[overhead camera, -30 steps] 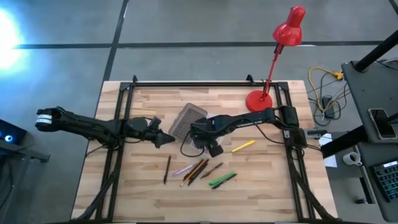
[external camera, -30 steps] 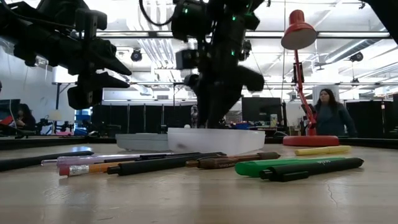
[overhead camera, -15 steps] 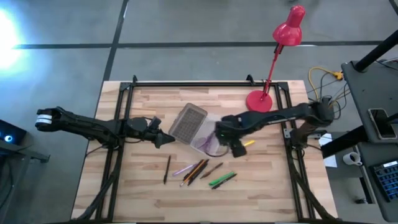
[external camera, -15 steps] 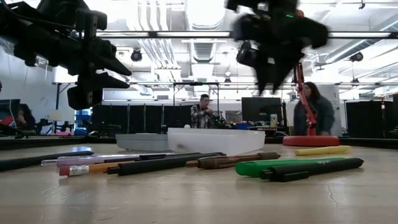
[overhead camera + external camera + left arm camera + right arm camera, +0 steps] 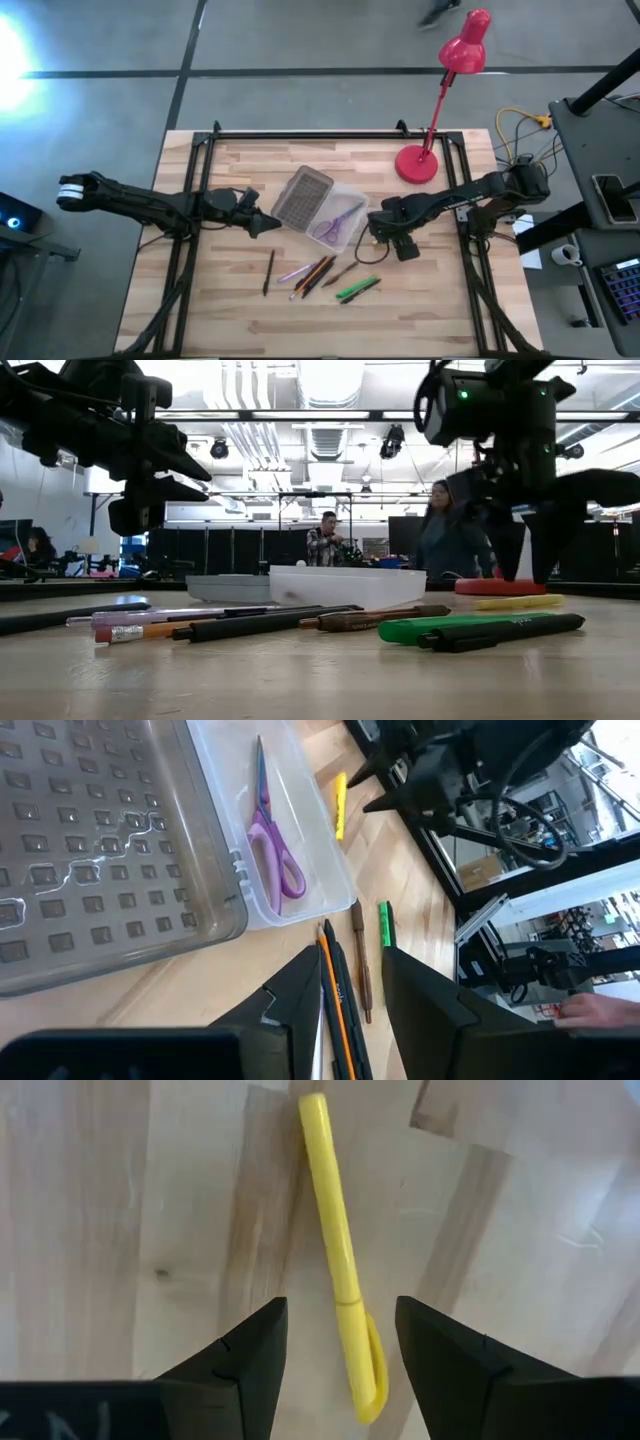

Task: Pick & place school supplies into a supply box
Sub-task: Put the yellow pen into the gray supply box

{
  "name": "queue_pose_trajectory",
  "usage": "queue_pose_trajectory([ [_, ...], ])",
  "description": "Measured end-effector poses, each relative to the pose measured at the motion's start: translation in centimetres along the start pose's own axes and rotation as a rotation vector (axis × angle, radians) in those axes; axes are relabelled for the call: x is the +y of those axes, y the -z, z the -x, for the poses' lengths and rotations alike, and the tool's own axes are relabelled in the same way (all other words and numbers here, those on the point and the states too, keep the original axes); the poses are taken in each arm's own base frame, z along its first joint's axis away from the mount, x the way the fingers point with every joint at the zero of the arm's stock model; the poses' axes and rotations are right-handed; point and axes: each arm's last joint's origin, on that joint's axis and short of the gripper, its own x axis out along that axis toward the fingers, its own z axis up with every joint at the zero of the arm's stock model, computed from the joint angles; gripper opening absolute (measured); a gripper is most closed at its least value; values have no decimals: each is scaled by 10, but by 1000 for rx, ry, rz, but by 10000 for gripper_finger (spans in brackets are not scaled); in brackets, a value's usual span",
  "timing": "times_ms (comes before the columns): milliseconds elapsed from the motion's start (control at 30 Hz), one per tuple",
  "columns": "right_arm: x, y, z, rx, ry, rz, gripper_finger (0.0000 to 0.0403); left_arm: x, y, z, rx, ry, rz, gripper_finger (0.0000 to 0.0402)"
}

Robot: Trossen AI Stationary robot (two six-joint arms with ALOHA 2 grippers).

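The supply box (image 5: 320, 205) lies open mid-table, its grey grid lid (image 5: 100, 850) beside a translucent tray holding purple scissors (image 5: 272, 855). My right gripper (image 5: 335, 1355) is open and points down just right of the tray, one finger on either side of a yellow pen (image 5: 335, 1250) that lies flat on the wood. In the low view the right gripper (image 5: 523, 565) hangs just above that yellow pen (image 5: 518, 601). Several more pens and pencils (image 5: 320, 275) lie loose nearer the front edge. My left gripper (image 5: 266, 224) waits open, left of the box.
A red desk lamp stands with its base (image 5: 417, 163) on the table's far right part, close behind my right arm. Black frame rails (image 5: 190, 230) run along both sides. People stand in the room beyond the table (image 5: 450, 545).
My right gripper has moved from above the box tray toward the table's right and come down over the yellow pen. The purple scissors, hidden under it before, now show lying in the tray. The left arm has kept still.
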Motion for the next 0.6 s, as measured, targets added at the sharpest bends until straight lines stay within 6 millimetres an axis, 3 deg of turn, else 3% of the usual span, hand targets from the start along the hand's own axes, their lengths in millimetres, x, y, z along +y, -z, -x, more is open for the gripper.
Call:
queue_pose_trajectory([
  [167, 1, 4, -7, -2, 0, -4, 179, 0, 0, 0, -1, 0, 2, 95],
  [367, 0, -2, 1, -41, 5, -10, 176, -2, 2, 0, 23, 2, 58, 95],
  [600, -1, -4, 0, -66, 9, 14, 176, -7, 15, 0, 200, -196, 129, 95],
])
